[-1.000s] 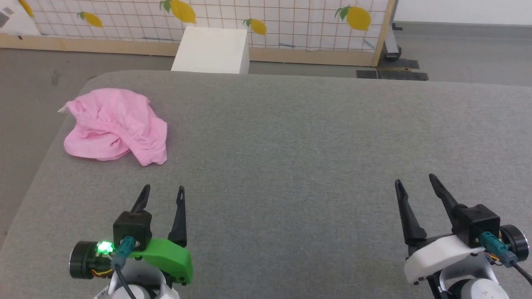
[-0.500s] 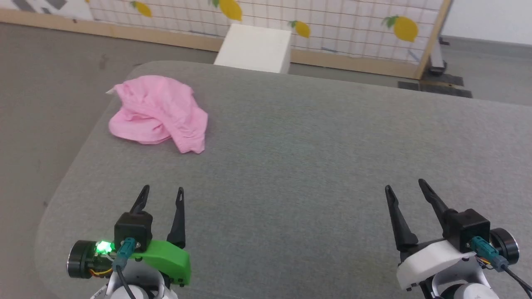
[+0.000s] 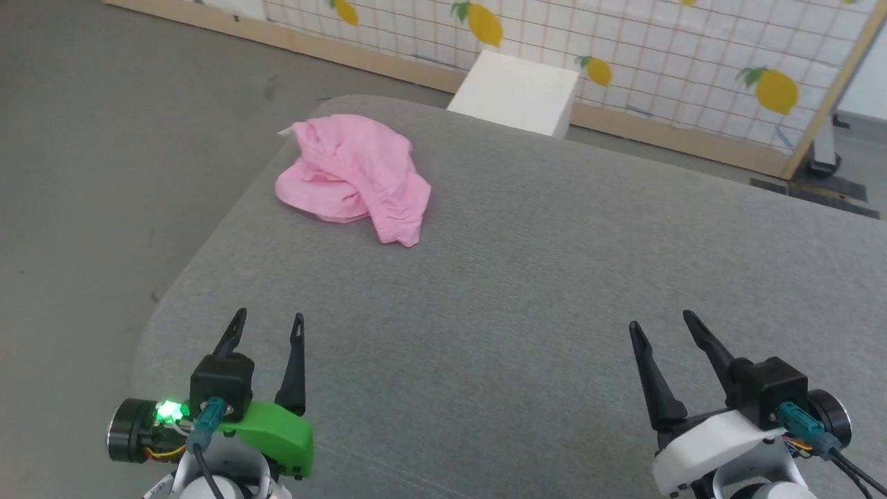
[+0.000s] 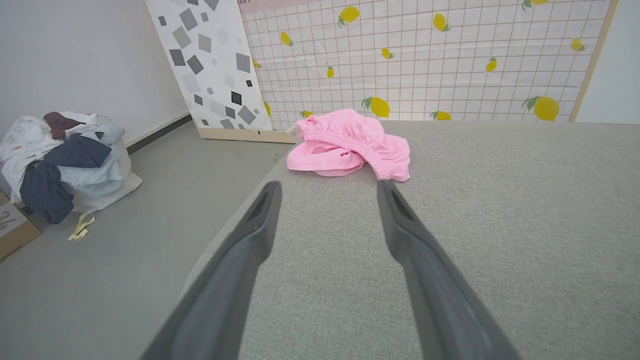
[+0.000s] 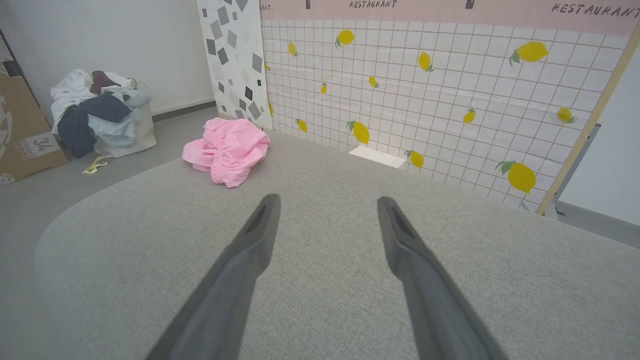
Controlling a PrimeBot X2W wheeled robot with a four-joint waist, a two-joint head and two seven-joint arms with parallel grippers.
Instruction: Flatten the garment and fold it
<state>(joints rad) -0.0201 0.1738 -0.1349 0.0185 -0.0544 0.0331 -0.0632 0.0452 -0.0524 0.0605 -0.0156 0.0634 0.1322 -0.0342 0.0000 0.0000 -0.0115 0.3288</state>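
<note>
- Head view: one light pink thin-fabric garment [image 3: 353, 177], crumpled in a heap near the far left corner of one grey cloth-covered desk [image 3: 520, 277]. One green-cased left tool [image 3: 269, 315] and one white-cased right tool [image 3: 660, 320] at the near edge, both spread wide, holding nothing, well apart from the heap. One white box [image 3: 516, 93] beyond the far edge, in front of one lemon-print panel [image 3: 658, 55].
- Left wrist view: left tool [image 4: 327, 184] aimed toward the garment [image 4: 350, 145], prongs apart. Gathered waistband bunched along the front, one small white tag [image 4: 292, 131] at the far left side. One clothes pile [image 4: 65, 155] on the floor.
- Right wrist view: right tool [image 5: 325, 198] apart and empty; garment [image 5: 227, 147] far off to the left. One cardboard box [image 5: 25, 145] beside the clothes pile [image 5: 100, 112].
- Progress, as judged: nothing done yet; reaching, spreading flat and folding all left.
</note>
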